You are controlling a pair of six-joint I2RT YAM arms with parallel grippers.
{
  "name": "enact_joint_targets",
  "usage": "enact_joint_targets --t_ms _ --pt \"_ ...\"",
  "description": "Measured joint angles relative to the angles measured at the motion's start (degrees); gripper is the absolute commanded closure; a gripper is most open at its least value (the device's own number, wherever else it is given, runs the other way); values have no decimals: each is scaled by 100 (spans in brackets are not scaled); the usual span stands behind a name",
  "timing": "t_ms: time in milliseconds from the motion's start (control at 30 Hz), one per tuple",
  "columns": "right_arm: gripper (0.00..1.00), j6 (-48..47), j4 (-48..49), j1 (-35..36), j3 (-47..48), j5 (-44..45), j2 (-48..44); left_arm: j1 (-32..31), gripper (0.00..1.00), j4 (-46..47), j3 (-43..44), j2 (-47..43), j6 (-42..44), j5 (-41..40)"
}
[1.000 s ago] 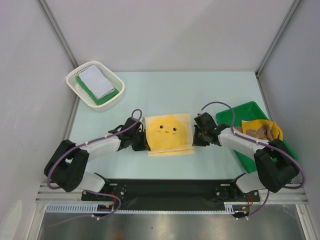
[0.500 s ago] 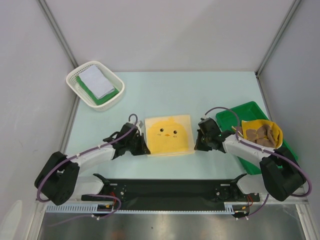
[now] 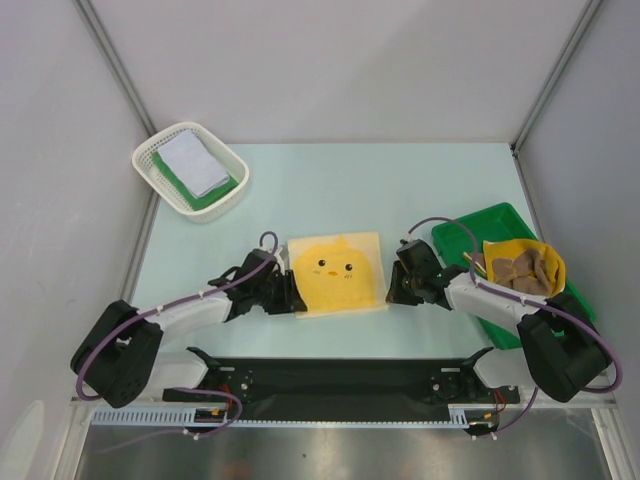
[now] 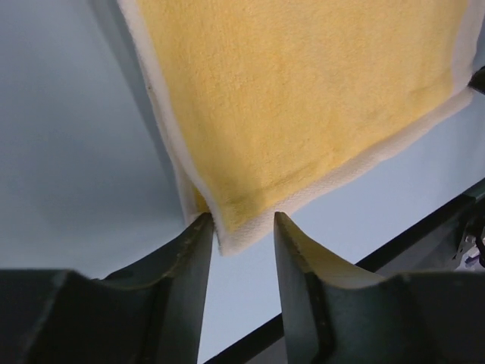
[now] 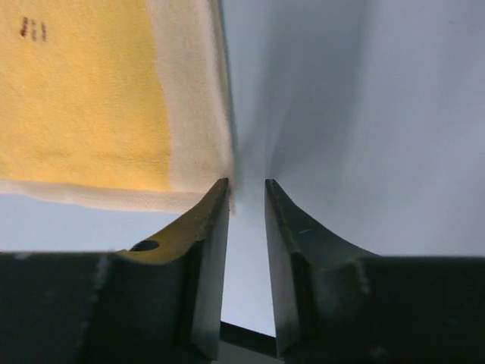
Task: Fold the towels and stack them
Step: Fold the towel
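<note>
Towels, four: yellow towel (image 3: pixel 338 270) centre, white towel (image 3: pixel 195 163) on green towel (image 3: pixel 224 189) upper left, tan towel (image 3: pixel 520 263) right. Left gripper (image 4: pixel 239 227) and right gripper (image 5: pixel 246 189), both parted, at yellow towel's lower corners.

A white mesh basket (image 3: pixel 222 206) sits in the far-left corner of the pale blue-green table (image 3: pixel 330 180) — well apart from a rigid green tray (image 3: pixel 462 238) lying against the right edge. Along the near edge runs a black mounting bar (image 3: pixel 340 375).

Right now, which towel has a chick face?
The flat yellow square cloth towel; the white towel and green towel in the white mesh basket look plain.
</note>
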Motion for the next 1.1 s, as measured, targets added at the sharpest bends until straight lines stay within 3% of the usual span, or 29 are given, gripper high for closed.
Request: enact_joint_targets --t_ms 133,267,400,600,800,1100 --pt "60 -83 -382 -7 151 94 -105 -2 44 -820 391 -177 166 -350" --pt "69 -431 -702 -286 649 -76 -212 125 43 -1711 1403 -234 518 -855" --pt "70 -903 -586 -708 1534 -538 103 522 43 -1777 2389 -120 828 -960" --pt "72 -1541 -107 -909 2914 -1311 1762 935 50 -1331 3053 1062 1163 -643" --pt "72 -2011 59 -1150 3519 -1869 3270 1246 50 -1145 3191 2546 1329 -214" --pt "67 -2601 -13 -1416 4223 -2133 3807 1648 42 -1429 4341 3405 1624 -70"
